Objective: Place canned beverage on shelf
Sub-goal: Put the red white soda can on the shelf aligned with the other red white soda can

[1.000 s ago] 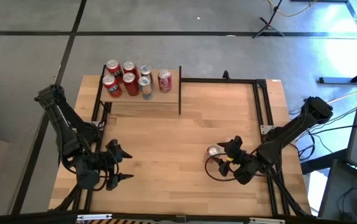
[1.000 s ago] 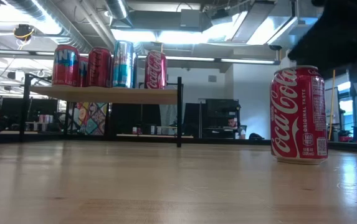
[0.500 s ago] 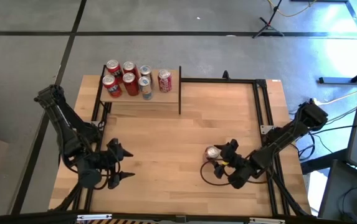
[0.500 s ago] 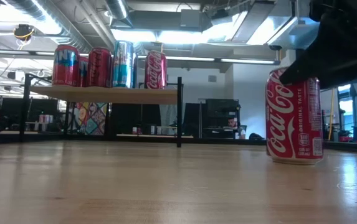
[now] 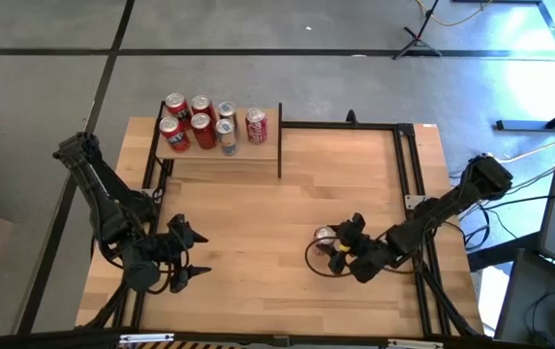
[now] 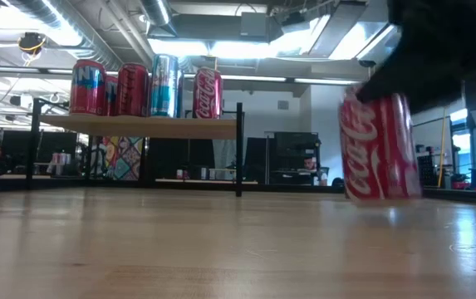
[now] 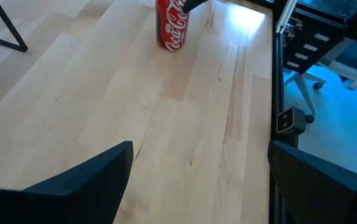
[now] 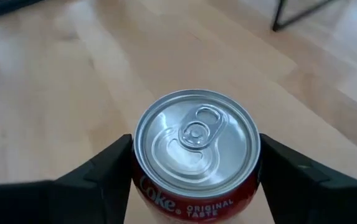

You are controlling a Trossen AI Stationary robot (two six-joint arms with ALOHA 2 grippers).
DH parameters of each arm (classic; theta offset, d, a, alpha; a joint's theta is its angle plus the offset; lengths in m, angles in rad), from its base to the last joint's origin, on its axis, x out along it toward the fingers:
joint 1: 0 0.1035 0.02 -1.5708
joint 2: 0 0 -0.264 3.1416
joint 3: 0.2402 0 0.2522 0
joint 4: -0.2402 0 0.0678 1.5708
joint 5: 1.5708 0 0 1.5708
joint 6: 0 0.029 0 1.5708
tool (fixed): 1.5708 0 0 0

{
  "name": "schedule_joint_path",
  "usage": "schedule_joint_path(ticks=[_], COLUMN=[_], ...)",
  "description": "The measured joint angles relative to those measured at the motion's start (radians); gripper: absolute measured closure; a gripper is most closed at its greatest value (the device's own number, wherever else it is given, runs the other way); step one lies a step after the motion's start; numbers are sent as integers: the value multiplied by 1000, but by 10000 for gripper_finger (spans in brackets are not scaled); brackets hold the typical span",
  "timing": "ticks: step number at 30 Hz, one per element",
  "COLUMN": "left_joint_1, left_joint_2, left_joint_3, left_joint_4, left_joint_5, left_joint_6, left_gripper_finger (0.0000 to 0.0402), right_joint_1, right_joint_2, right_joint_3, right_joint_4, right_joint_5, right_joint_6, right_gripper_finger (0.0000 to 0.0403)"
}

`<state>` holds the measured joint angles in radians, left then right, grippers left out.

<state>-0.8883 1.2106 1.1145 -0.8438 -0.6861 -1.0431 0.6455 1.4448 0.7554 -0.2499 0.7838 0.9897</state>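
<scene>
Right pincer (image 5: 335,245): low over the desk (image 5: 258,213), in the right half toward the near edge; its two dark fingers (image 8: 103,168) sit on either side of the Coca-Cola can (image 8: 195,149), clamped against its wall just below the silver top.
Coca-Cola can: between the right pincer's fingers; in the low view it leans a little off upright and its base seems to be just clear of the wood, though I cannot tell for sure. In the high view only its silver lid (image 5: 324,235) shows, well apart from the desk's right edge and from the near edge.
Left pincer (image 5: 192,256): waits near the desk's near-left corner, fingers spread wide apart with nothing between them; they point across the desk toward the can.
Shelf (image 5: 221,153): raised board at the desk's far-left corner on thin black posts; its right end is marked by a black post (image 6: 239,148).
Cans on the shelf (image 5: 204,122): seven stand upright on the board, six clustered toward its left end and one red can (image 5: 256,126) alone near the right end.
Room on the shelf: the near strip of the board is bare wood only toward its right end; a small gap lies between the cluster and the lone red can.
Open desk: bare wood runs from the held can to the shelf's near edge.
Frame: a black rail (image 5: 354,124) runs along the far edge and down the right edge of the desk.
</scene>
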Motion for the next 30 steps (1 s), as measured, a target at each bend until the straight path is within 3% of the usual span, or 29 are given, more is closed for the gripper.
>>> schedule_joint_path(ticks=[16, 30], left_joint_1=[0, 74], left_joint_2=[0, 0], left_joint_3=[0, 0], left_joint_4=[0, -3], left_joint_5=[0, -11], left_joint_6=[7, 8], left_gripper_finger=[41, 41], right_joint_1=[-362, -676], right_joint_2=[-36, 60], right_joint_3=[346, 621], right_joint_4=[7, 8], right_joint_5=[-338, -608], right_joint_6=[-588, -914], right_gripper_finger=[140, 140])
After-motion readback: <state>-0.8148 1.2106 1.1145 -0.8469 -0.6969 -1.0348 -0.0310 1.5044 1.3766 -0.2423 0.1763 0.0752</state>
